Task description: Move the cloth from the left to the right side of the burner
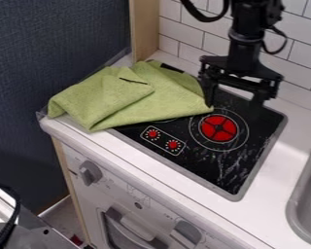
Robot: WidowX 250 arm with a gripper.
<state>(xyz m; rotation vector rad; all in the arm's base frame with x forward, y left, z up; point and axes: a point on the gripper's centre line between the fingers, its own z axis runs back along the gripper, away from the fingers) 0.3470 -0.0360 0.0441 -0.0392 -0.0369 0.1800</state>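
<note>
Black two-finger hand point(233, 102) above the rear of the black glass cooktop point(233, 168), its fingers apart, one beside the right corner of the cloth. The green woven cloth point(126, 95), loosely folded, lies left of the round red burner point(211, 127), partly on the white countertop point(255, 211). Recommended grasp: shift the hand leftward to straddle a raised fold, lower, then close firmly; lift until the trailing edge clears the cooktop before carrying it rightward past the burner.
</note>
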